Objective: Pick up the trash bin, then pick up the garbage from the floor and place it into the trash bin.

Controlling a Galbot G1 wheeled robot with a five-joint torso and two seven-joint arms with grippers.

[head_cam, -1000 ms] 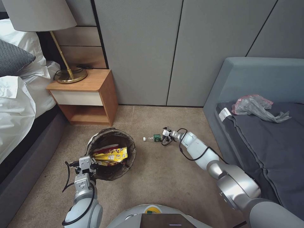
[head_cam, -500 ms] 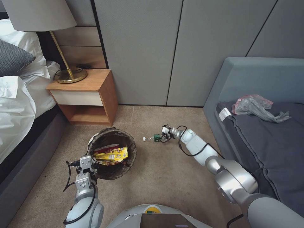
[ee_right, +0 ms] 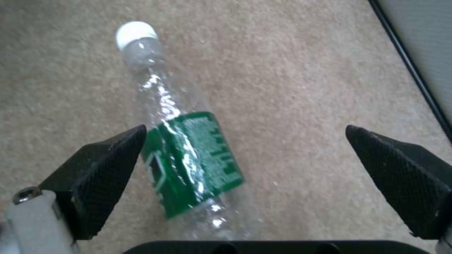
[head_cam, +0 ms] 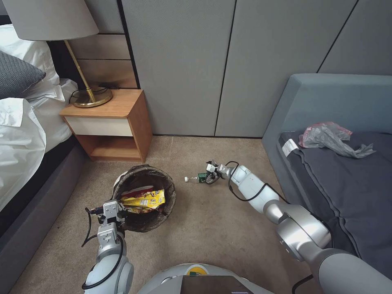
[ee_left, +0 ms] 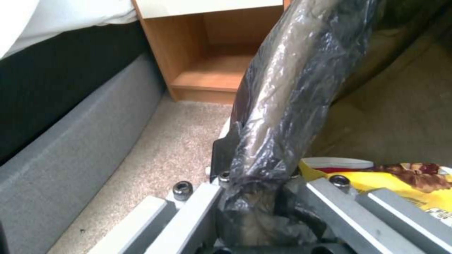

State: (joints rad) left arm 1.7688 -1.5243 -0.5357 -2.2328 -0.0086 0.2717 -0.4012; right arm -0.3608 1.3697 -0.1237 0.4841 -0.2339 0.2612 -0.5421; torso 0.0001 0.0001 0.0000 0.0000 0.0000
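While my left fingers [head_cam: 109, 209] are clamping the near rim of the trash bin [head_cam: 143, 197], my right fingers [head_cam: 210, 172] are reaching out low over the carpet floor [head_cam: 212, 228] toward the bottle [head_cam: 196, 178].

Left side: in the left wrist view the left fingers [ee_left: 254, 197] are closing tight on the bag-covered rim of the trash bin [ee_left: 287, 91], one finger outside the wall and one inside. The bin is sitting in front of the bedside cabinet [head_cam: 110, 124], near the bed base [head_cam: 36, 212]. Yellow and red snack wrappers [head_cam: 143, 199] are lying inside it; the yellow wrapper [ee_left: 400, 176] is showing just beside the inner finger.

Right side: the right fingers [ee_right: 245, 155] are standing wide apart and gripping nothing. The bottle [ee_right: 183, 141] is lying on its side on the carpet between them, white cap pointing away from the wrist, green label at its middle. One finger pad [ee_right: 111, 165] is sitting just beside the label; the other pad [ee_right: 400, 176] is standing well clear of it. In the head view the bottle is lying between the bin and the sofa [head_cam: 326, 122].
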